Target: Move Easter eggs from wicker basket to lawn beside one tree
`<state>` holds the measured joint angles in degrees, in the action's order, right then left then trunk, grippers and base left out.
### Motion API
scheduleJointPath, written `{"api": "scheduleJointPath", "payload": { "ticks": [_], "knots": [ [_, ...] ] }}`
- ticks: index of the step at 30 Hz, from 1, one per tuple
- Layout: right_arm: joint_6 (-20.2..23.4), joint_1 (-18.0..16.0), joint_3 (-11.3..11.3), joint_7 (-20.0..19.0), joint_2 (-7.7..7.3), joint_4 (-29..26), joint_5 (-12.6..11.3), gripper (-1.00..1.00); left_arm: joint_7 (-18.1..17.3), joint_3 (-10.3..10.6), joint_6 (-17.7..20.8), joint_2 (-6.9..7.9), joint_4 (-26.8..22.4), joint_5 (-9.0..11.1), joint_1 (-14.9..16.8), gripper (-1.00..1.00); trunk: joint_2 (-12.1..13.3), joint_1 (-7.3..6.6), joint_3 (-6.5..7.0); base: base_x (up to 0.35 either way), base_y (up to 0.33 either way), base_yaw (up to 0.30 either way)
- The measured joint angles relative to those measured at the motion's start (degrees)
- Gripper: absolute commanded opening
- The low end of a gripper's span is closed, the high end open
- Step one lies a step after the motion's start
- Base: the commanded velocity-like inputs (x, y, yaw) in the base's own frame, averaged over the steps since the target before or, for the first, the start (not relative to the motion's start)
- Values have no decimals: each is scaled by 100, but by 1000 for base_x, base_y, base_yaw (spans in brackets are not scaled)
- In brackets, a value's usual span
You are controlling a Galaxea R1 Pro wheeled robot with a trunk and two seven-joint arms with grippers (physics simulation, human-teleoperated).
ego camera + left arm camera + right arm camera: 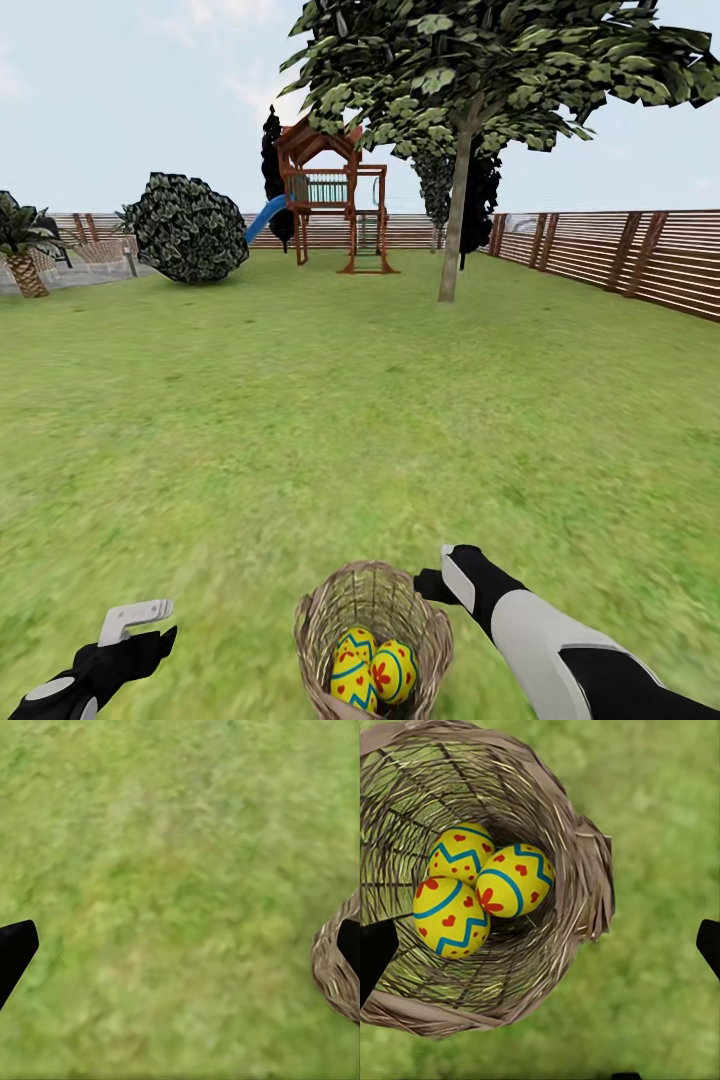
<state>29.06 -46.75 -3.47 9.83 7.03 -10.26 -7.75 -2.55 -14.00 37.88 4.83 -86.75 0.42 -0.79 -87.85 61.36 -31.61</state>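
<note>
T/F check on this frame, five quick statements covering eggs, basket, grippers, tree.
1. All three Easter eggs lie inside the wicker basket. True.
2. The right gripper grips an egg. False: its fingertips stand apart at the picture's edges, nothing between them.
3. The left gripper hovers over bare lawn beside the basket. True.
4. The basket stands at the foot of the tree. False: the tree is far off across the lawn.
5. A playset with a blue slide stands near the far fence. True.
</note>
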Motion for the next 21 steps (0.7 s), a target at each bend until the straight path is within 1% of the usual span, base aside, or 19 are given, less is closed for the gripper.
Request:
{"api": "scheduleJointPath", "payload": {
  "ticks": [9,14,21],
  "knots": [
    [-7,0,-13,-8,-15,0,1,100,0,0,-1,0,0,0,0,100,-361,198,-162,0,0,0],
    [-28,0,-20,-3,-90,-1,1,100,0,0,-2,0,0,0,0,100,-562,307,-251,0,0,0],
    [-33,-12,-22,12,-373,-55,0,100,0,0,-2,0,0,0,2,100,-843,461,-377,0,0,0]
  ]
}}
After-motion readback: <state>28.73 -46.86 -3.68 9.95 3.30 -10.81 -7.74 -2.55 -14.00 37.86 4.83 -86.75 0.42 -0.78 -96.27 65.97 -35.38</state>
